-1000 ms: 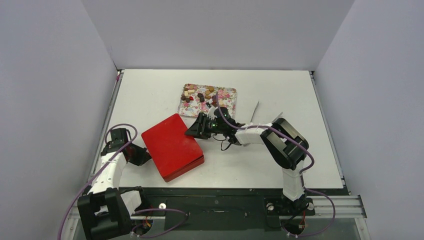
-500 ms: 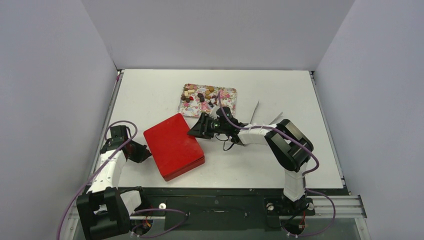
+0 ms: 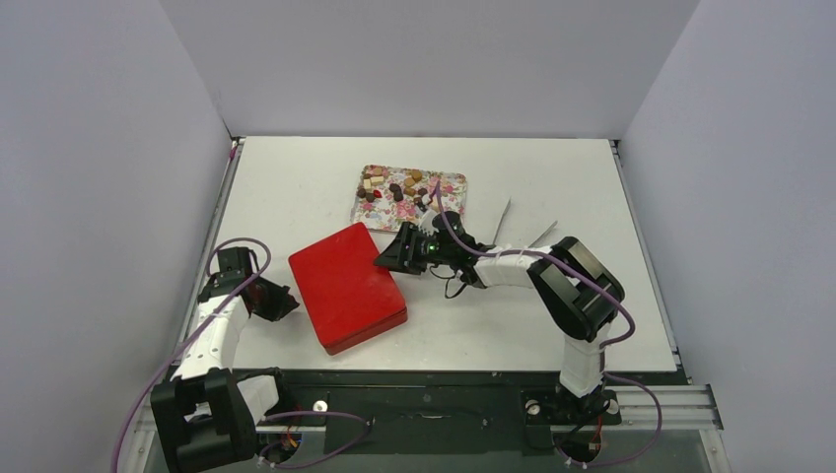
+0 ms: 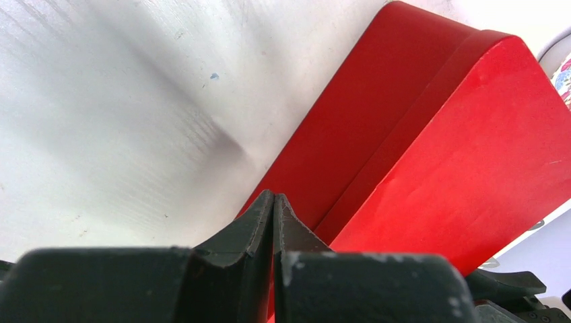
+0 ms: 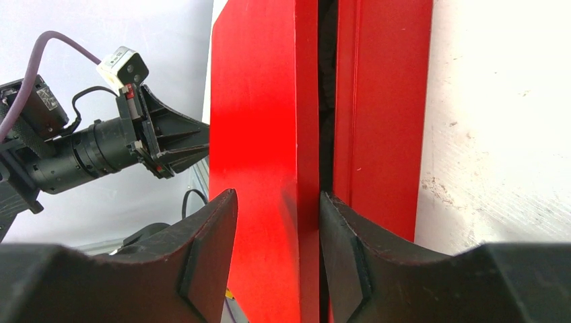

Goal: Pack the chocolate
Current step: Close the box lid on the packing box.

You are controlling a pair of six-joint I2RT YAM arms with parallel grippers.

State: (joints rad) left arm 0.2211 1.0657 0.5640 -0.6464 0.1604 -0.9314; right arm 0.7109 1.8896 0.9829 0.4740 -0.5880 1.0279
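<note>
The chocolate (image 3: 396,185), several tiny brown, cream and reddish pieces, lies on a flower-print tray (image 3: 455,183) at the far middle of the table. A red box (image 3: 347,288) with its lid partly lifted lies in front of it. My right gripper (image 3: 391,259) is at the box's far right corner. In the right wrist view it (image 5: 277,195) straddles the lid (image 5: 262,121), with one finger (image 5: 343,249) in the dark gap above the base (image 5: 384,114). My left gripper (image 3: 286,300) is shut and empty, its tips (image 4: 274,198) just short of the box's left side (image 4: 377,128).
Two thin white paper pieces (image 3: 503,219) lie right of the tray, behind the right arm. Grey walls enclose the table on three sides. The tray's corner (image 4: 563,73) shows past the box in the left wrist view.
The red box has slid a little to the right. The right gripper moved right with it, the left one staying almost still.
</note>
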